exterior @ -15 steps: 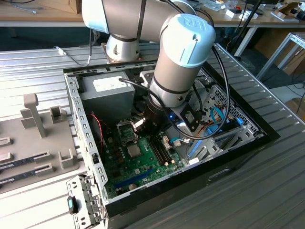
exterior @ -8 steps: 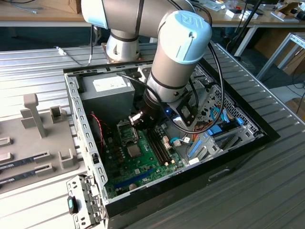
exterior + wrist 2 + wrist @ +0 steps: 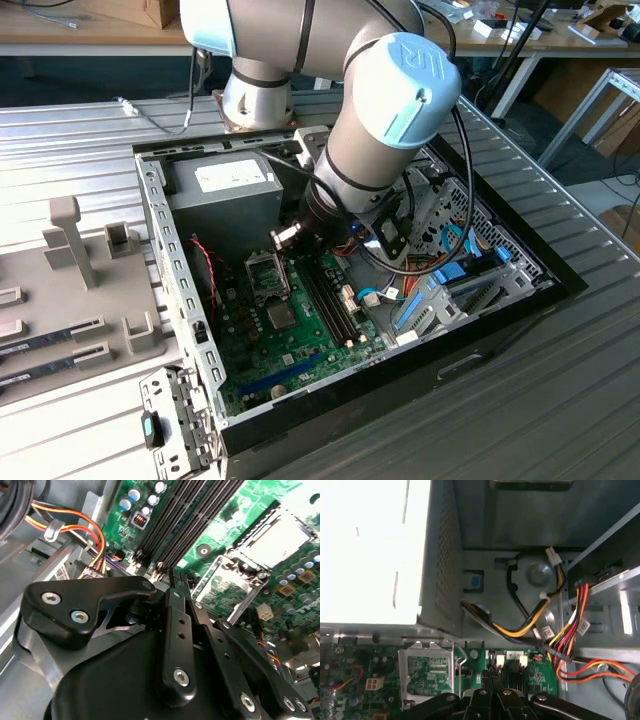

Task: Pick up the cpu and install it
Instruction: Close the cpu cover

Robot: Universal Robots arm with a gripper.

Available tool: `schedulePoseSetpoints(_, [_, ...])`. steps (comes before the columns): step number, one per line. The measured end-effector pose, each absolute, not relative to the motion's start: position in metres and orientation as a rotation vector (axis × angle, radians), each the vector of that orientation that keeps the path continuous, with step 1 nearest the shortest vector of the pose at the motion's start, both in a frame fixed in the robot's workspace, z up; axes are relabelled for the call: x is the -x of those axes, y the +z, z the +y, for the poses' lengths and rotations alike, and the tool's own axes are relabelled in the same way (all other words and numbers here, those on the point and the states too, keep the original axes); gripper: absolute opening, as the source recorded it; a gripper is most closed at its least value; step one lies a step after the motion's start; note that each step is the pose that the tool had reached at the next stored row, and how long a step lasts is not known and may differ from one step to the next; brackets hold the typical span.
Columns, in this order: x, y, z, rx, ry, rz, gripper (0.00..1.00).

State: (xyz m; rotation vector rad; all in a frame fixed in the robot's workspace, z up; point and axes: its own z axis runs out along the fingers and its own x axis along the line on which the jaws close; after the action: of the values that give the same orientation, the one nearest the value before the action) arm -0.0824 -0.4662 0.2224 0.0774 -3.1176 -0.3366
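The gripper [image 3: 171, 577] [image 3: 492, 687] sat closest to both wrist cameras. Its two black fingers were pulled close together, and nothing could be seen between them. It hung low, just over the board.

The big grey and blue arm [image 3: 385, 110] reached down into the open computer case [image 3: 150, 200]. The grey power box [image 3: 370, 550] stood past the gripper, at the far side of the socket. The case wall was close behind it. The green board [image 3: 270, 345] lay flat under the gripper. A bunch of orange, red and yellow wires [image 3: 570, 630] hung on the other side of the gripper from the socket, near a metal wall.

The long black memory slots [image 3: 200, 515] ran right under the gripper's tip. Just beside the tip, the silver socket frame [image 3: 427, 653] looked swung open, and green showed through its middle.

Next to that frame, a little farther from the gripper, a pale silver square lay flat in the socket. It looked like the cpu [image 3: 280, 537], but the glare made it hard to be sure. It faced up. It was square, so no side was longer, and its edges ran the same way as the slots. The space over it was open.
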Motion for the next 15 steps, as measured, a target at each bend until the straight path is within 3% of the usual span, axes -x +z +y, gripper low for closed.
schedulePoseSetpoints(15, [0.0822, 0.2181, -0.4657, -0.565, -0.345, -3.029, 0.11])
